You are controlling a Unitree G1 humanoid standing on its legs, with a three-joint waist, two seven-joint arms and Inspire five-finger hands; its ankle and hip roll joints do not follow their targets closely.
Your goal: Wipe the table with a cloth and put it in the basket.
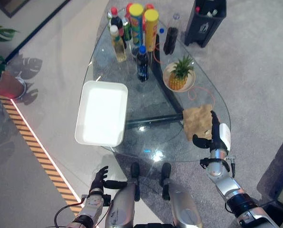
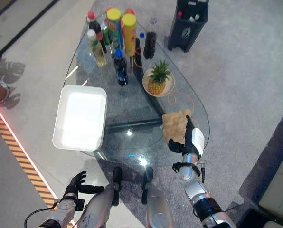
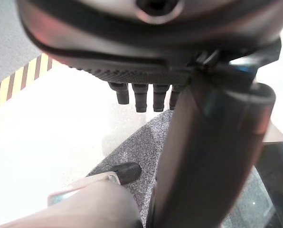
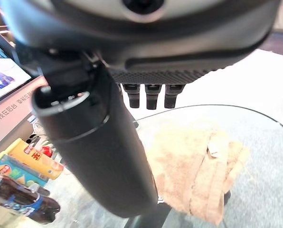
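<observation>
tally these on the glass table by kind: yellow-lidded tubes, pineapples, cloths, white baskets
yellow-lidded tubes: 2
pineapple: 1
cloth: 1
white basket: 1
total: 5

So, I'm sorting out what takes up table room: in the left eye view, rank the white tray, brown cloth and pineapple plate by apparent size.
1. White tray, clearly largest.
2. Brown cloth.
3. Pineapple plate, close to the cloth, so that order is unsure.
</observation>
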